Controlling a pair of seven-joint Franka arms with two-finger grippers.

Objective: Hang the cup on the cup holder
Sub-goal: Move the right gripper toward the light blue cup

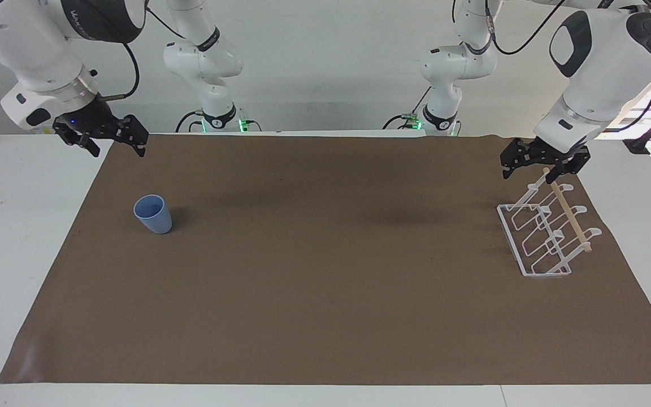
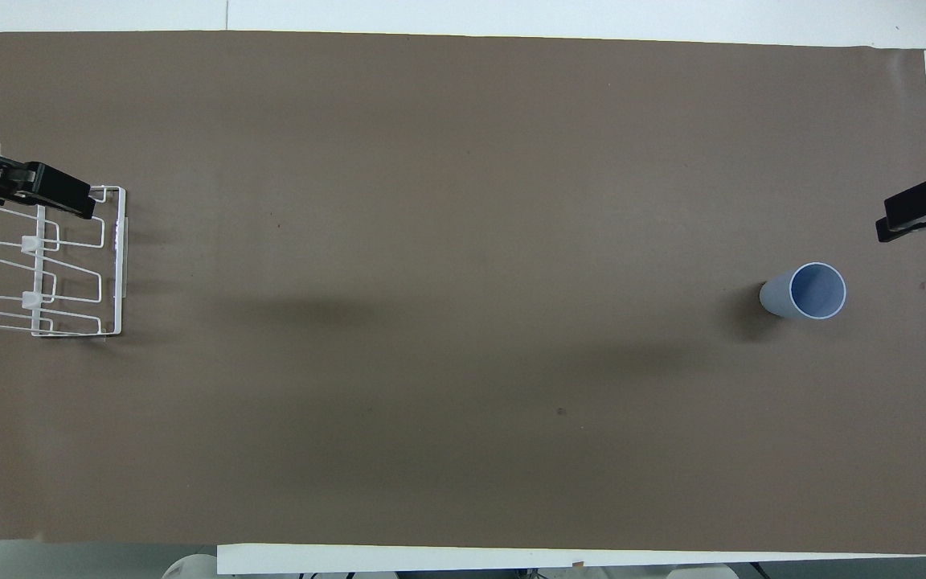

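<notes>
Brown mat (image 1: 325,282) bears only cup (image 1: 153,214) and cup holder (image 1: 546,237).

Both arms are glossy white with rounded joints and dark grey caps, black cables looping alongside. Each black hand (image 1: 102,135) (image 1: 546,161) is angular; bases glow green.

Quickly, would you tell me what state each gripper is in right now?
Left gripper: open, empty, over the cup holder.
Right gripper: open, empty.
</notes>
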